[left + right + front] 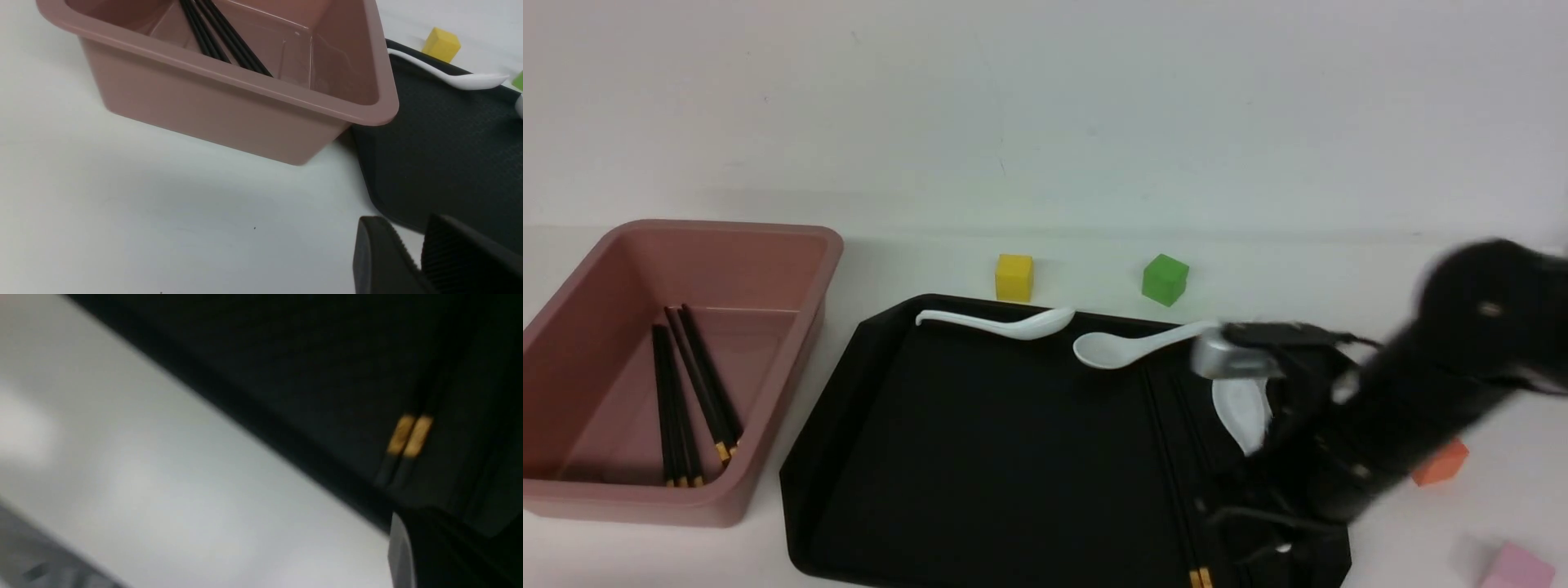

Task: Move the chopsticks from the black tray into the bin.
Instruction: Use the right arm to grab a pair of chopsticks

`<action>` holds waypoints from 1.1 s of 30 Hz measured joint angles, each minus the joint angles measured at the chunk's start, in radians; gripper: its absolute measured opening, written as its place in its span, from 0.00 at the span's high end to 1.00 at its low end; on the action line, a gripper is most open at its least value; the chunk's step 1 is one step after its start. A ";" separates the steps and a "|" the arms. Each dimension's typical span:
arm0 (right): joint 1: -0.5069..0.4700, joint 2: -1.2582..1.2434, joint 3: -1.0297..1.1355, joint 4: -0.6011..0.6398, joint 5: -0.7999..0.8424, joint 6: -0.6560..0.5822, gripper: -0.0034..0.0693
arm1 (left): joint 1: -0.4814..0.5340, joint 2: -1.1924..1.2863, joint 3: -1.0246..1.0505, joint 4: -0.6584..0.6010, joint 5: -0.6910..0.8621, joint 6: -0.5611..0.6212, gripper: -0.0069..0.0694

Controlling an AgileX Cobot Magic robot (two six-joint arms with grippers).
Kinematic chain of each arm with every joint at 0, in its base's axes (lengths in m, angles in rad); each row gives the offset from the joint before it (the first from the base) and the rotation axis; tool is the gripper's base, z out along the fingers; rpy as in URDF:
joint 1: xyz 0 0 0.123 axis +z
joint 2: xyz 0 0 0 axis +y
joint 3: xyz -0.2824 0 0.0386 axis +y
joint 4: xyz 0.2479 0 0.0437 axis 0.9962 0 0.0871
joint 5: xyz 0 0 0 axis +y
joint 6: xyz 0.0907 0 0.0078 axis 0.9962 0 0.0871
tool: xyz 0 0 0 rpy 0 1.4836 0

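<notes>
Two chopsticks (1176,457) lie side by side on the right part of the black tray (1013,457), gold bands toward the front edge. The right wrist view shows those bands (410,435) on the tray (286,355) near its rim. My right gripper (1262,543) hangs blurred over the tray's front right, just right of them; only one finger (402,547) shows, its opening unclear. The pink bin (805,343) at left holds several chopsticks (686,392). My left gripper (410,232) is partly open and empty, low over the table between bin (204,106) and tray (449,155).
Three white spoons (1005,325) (1127,343) (1241,412) lie on the tray's far and right parts. A yellow block (1014,277) and a green block (1165,279) stand behind the tray. An orange block (1441,464) and a pink block (1515,567) sit at the right.
</notes>
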 joint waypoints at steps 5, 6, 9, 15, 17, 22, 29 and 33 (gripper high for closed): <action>0.086 0.130 -0.185 -0.229 0.103 0.201 0.92 | 0.000 0.000 0.000 0.000 0.000 0.000 0.66; 0.096 0.154 -0.210 -0.259 0.110 0.231 0.92 | 0.000 0.000 0.000 0.000 0.000 0.000 0.66; 0.113 0.220 -0.256 -0.305 0.110 0.292 0.88 | 0.000 0.000 0.000 0.000 0.000 0.000 0.66; 0.114 0.317 -0.278 -0.317 0.089 0.344 0.72 | 0.000 0.000 0.000 0.000 0.000 0.000 0.66; 0.114 0.347 -0.279 -0.320 0.078 0.359 0.65 | 0.000 0.000 0.000 0.000 0.000 0.000 0.66; 0.114 0.391 -0.285 -0.334 0.059 0.363 0.51 | 0.000 0.000 0.000 0.000 0.000 0.000 0.65; 0.116 0.401 -0.296 -0.338 0.071 0.363 0.52 | 0.000 0.000 0.000 0.000 -0.001 0.000 0.64; 0.116 0.402 -0.299 -0.339 0.094 0.363 0.69 | 0.000 0.000 0.000 0.000 -0.001 -0.001 0.63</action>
